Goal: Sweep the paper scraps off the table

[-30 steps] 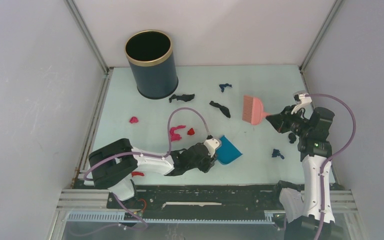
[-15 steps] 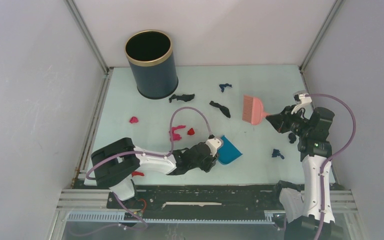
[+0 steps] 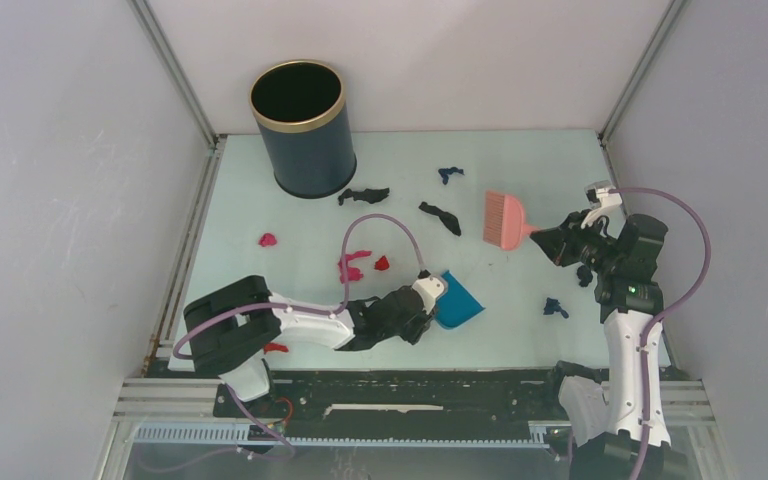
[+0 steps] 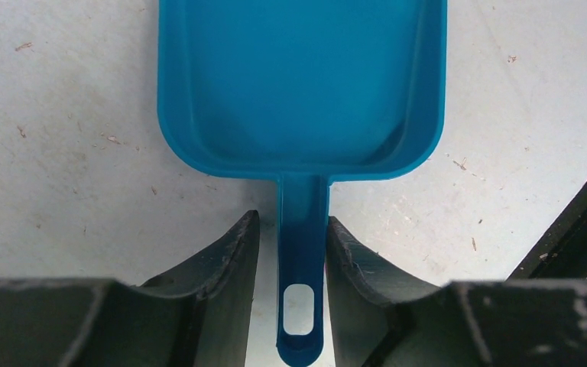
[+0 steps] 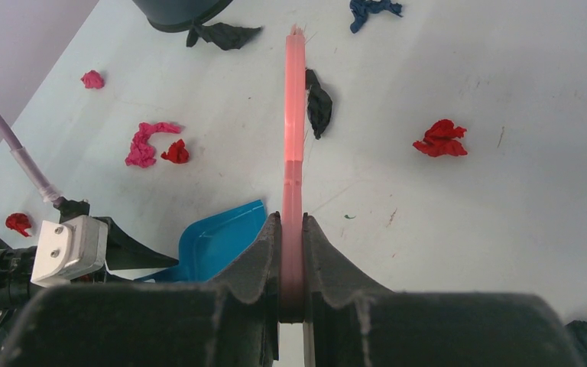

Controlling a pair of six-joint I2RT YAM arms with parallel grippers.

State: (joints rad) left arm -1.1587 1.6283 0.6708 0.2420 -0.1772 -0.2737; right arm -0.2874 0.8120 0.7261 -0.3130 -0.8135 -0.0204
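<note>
The paper scraps lie spread over the mint table [image 3: 530, 160]: black ones [image 3: 363, 195] [image 3: 440, 217], dark blue ones [image 3: 449, 174] [image 3: 555, 308], pink-red ones [image 3: 267, 240] [image 3: 352, 266] [image 3: 382, 263]. My left gripper [image 3: 428, 298] [image 4: 291, 222] sits low on the table with its jaws either side of the blue dustpan's [image 3: 457, 303] handle [image 4: 301, 252]. A thin gap shows on the left side, and the pan is empty. My right gripper [image 3: 548, 241] [image 5: 292, 222] is shut on the pink brush [image 3: 504, 220] [image 5: 294, 99], held edge-on above the table.
A dark round bin [image 3: 300, 130] with a gold rim stands at the back left. A red scrap [image 3: 276, 348] lies by the left arm's base. A dark scrap [image 3: 585, 275] sits under the right wrist. White walls and grey rails edge the table.
Almost nothing. The left arm and the brush have stayed in place. No scrap has moved.
</note>
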